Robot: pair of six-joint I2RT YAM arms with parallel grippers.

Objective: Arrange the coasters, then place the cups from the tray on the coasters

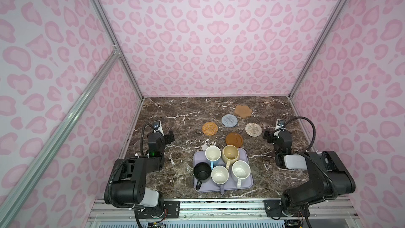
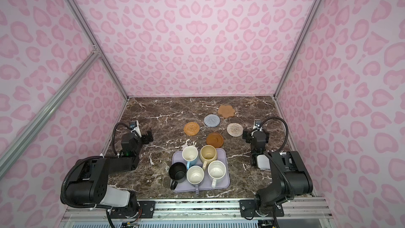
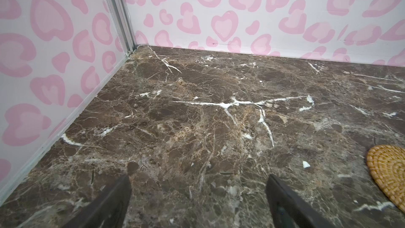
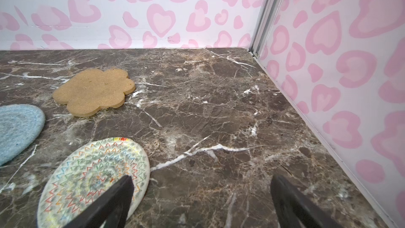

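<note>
Gaping, empty end effectors [image 3: 198,177] [image 4: 201,177]

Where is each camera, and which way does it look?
Top views: high over the near edge, looking down at table, tray and cups; both arms show.
Left wrist: on the left arm, facing the far left corner; open left gripper shows.
Right wrist: on the right arm, facing the far right corner; open right gripper shows.
Shared: orange coaster in left wrist and top views; cream coaster in right wrist and top views.
</note>
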